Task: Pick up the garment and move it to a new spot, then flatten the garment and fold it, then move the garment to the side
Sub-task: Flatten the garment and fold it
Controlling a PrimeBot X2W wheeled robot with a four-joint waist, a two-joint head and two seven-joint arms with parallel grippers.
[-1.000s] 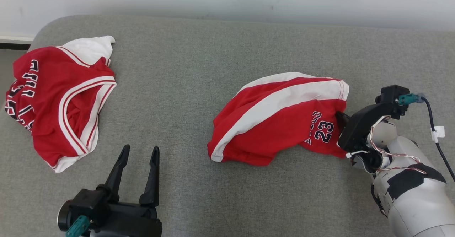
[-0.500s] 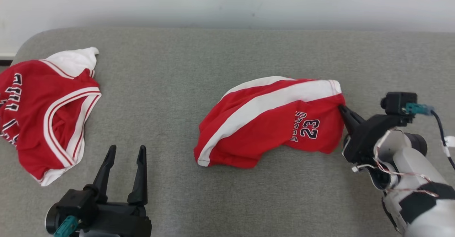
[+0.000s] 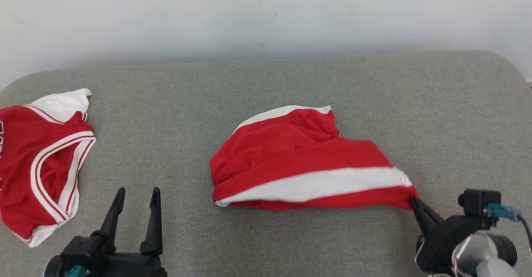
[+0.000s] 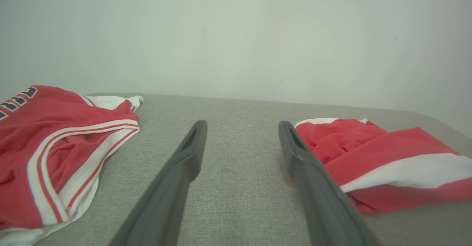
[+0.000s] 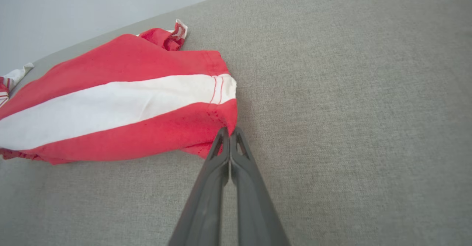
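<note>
garment [image 3: 291, 152] corner at near right is pinched by the right gripper [image 3: 412, 201]: drag low, taut; left gripper [image 3: 138, 190] gapes wide.

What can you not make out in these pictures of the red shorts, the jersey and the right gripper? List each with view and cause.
Red shorts, head view: underside and lower layers hidden by their own folds.
Jersey, head view: lettering cut off by the left edge.
Right gripper, right wrist view: how much hem it pinches, hidden by the shut fingertips.
</note>
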